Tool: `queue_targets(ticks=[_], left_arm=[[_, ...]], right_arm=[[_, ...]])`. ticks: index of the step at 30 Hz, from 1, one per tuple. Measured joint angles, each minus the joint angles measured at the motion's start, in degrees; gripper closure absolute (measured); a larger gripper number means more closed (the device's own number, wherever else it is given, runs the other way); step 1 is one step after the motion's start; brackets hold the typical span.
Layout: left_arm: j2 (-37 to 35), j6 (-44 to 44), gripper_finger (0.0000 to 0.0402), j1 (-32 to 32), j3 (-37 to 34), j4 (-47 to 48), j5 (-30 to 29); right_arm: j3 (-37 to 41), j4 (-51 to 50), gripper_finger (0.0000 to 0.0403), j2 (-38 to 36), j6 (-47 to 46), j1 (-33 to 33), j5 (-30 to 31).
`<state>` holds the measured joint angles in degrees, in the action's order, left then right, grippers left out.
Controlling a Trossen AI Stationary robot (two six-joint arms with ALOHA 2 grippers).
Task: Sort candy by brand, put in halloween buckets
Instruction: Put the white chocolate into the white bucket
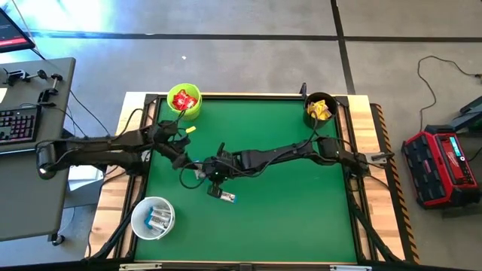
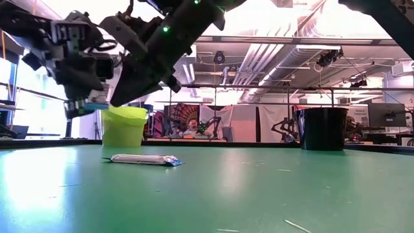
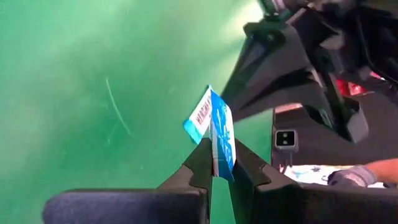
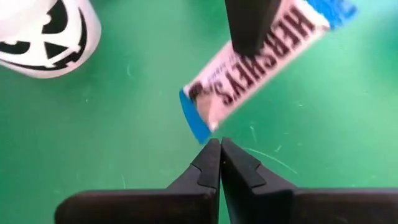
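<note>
My left gripper (image 3: 217, 152) hangs above the table's left part (image 1: 188, 159), shut on a slim white-and-blue candy bar (image 3: 214, 127). My right gripper (image 4: 219, 146) is shut and empty, reaching to the table's middle (image 1: 214, 183). It hovers just over a second white-and-blue bar (image 4: 261, 56), which lies flat on the green mat (image 1: 224, 196). The lime green bucket (image 1: 184, 102) at the far left holds red packets. The black bucket (image 1: 320, 110) at the far right holds yellow ones. The white bucket (image 1: 153, 218) at the near left holds white-and-blue bars. My left gripper pinches one end of the bar (image 3: 219, 163) between its two fingertips. The bar stands on edge and sticks out forward past the fingers, its free end (image 3: 202, 115) in the air. It is lifted clear of the mat.
A small yellow tag sits on my left arm. My right arm (image 3: 298, 68) stretches across the table close ahead of my left gripper. A person's gloved hand (image 3: 357, 175) shows beyond the table. The mat's right half (image 1: 301, 203) is bare.
</note>
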<state>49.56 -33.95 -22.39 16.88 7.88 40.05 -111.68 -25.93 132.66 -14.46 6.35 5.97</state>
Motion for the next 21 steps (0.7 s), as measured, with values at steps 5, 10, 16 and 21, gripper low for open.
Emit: queue_targets(ticks=[5, 10, 16, 21], left_arm=[[-8.10, -1.94, 0.0387, 2.89, 0.11, 7.37, -2.94], [-14.07, -2.14, 0.0387, 6.90, 4.70, 16.07, -7.63], [-15.47, -0.14, 0.0387, 12.18, 15.21, 26.66, -12.17], [-14.57, 1.61, 0.0387, 16.93, 23.18, 32.58, -17.77]], right_arm=[[0.01, 0.47, 0.0403, 0.09, 0.10, 1.94, 0.03], [0.01, 0.45, 0.0403, 0.09, -1.81, 3.83, -0.03], [0.01, 0.30, 0.0403, -0.09, -3.06, 5.09, -2.26], [0.01, -0.01, 0.0403, -0.33, -2.33, 5.16, -7.47]])
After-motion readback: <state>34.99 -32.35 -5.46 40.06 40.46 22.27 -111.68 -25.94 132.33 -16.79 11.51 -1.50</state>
